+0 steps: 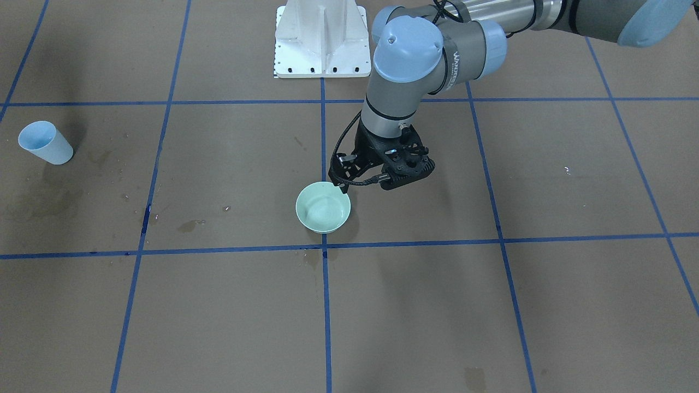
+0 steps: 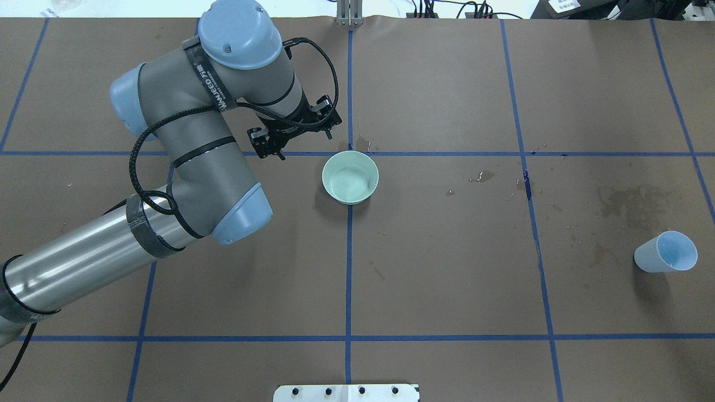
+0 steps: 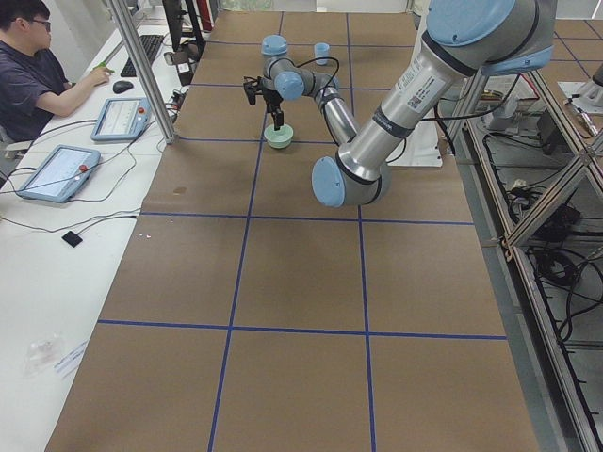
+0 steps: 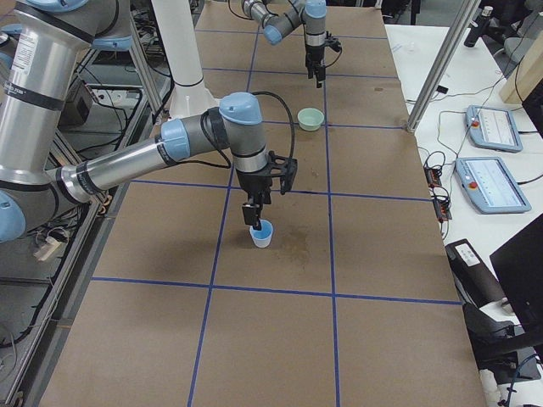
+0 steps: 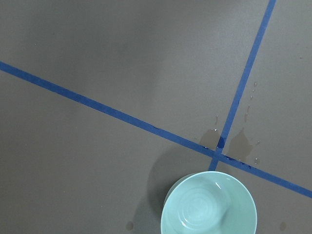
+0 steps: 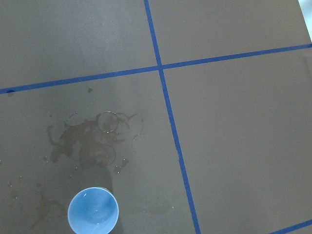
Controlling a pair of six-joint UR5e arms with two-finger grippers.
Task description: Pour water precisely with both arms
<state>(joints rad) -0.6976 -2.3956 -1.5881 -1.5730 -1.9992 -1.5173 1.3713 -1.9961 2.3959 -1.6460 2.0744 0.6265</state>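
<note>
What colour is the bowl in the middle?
The bowl is pale mint green, clearest in the overhead view.

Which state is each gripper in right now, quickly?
Left gripper: jaws open, holding nothing.
Right gripper: jaws open, holding nothing, seen only in the side view.

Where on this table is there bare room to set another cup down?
The near row of squares between the pedestal and the bowl is bare. So is the stretch from bowl to cup, save for stains. Crowded: beside the bowl, where the left claw hangs; the right arm reaches over the cup.
</note>
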